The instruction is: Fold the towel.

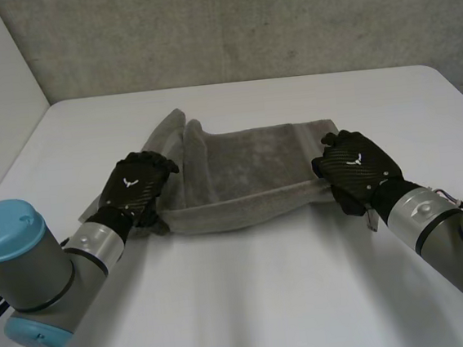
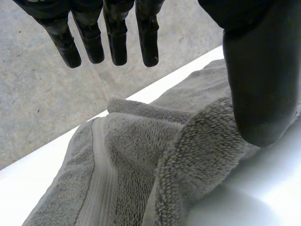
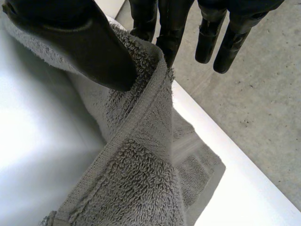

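Note:
A grey towel (image 1: 248, 172) lies bunched across the middle of the white table, its near edge lifted into a ridge between my two hands. My left hand (image 1: 134, 187) is at the towel's left end. In the left wrist view its fingers (image 2: 117, 42) are straight and apart from the thumb, with the towel (image 2: 141, 160) lying loose below them. My right hand (image 1: 354, 166) is at the right end. In the right wrist view its thumb (image 3: 89, 37) pinches the towel's (image 3: 136, 179) raised edge against the fingers, and the cloth hangs down from that grip.
The white table (image 1: 268, 301) has bare room in front of the towel and to both sides. A grey concrete wall (image 1: 242, 25) stands behind the table's far edge. My two arms reach in from the near corners.

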Action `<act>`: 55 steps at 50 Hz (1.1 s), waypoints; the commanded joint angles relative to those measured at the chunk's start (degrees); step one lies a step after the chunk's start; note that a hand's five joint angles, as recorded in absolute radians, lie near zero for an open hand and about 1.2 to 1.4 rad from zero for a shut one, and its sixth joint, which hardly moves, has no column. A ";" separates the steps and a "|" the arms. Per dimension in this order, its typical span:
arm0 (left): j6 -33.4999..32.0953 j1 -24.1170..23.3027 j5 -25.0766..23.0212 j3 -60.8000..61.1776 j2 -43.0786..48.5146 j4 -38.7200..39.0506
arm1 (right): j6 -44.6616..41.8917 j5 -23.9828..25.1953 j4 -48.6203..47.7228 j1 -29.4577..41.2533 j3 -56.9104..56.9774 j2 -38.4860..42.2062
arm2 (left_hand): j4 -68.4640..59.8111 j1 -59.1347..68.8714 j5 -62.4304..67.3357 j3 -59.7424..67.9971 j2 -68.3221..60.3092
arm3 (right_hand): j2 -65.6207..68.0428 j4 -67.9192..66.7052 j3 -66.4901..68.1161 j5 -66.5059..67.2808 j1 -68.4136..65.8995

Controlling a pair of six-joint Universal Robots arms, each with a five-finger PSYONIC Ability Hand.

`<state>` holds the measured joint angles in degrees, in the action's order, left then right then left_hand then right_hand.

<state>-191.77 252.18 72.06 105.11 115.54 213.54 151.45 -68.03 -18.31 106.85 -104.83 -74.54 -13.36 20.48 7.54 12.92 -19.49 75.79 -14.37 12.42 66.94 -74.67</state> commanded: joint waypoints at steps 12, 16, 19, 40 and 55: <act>-0.62 0.60 3.78 -0.17 0.83 -0.58 | 0.77 -0.08 4.95 -4.45 -0.11 -0.43 | 3.36 0.32 3.26 -2.92 -1.31 | 4.21 4.37 -2.42 3.06 -5.33; -0.62 0.77 4.58 -0.35 1.36 -1.55 | 1.73 -0.17 5.22 -4.63 -0.02 -0.52 | 3.36 3.19 6.13 -2.92 -4.18 | 4.21 4.37 -2.42 3.06 -5.33; -0.71 1.65 4.66 -0.78 2.33 -2.69 | 2.26 -0.17 5.22 -4.54 -0.02 -0.52 | 3.36 5.04 7.98 -2.92 -6.03 | 4.21 4.37 -2.42 3.06 -5.33; -0.71 3.32 3.96 -2.72 4.17 -8.93 | 2.62 -0.26 5.22 -4.72 0.07 -0.34 | 3.36 10.09 13.03 -2.92 -11.08 | 4.21 4.37 -2.42 3.06 -5.33; -0.62 3.67 2.21 -7.73 8.65 -8.84 | 2.71 -0.17 6.80 -6.48 -0.46 -1.13 | 3.36 37.35 40.29 -2.92 -38.34 | 4.21 4.37 -2.42 3.06 -5.33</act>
<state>-192.41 255.96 75.81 98.27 123.27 204.74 154.16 -68.20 -11.95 100.49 -105.09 -75.59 -13.36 58.52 48.72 12.92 -58.60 75.79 -14.37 12.42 66.95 -74.67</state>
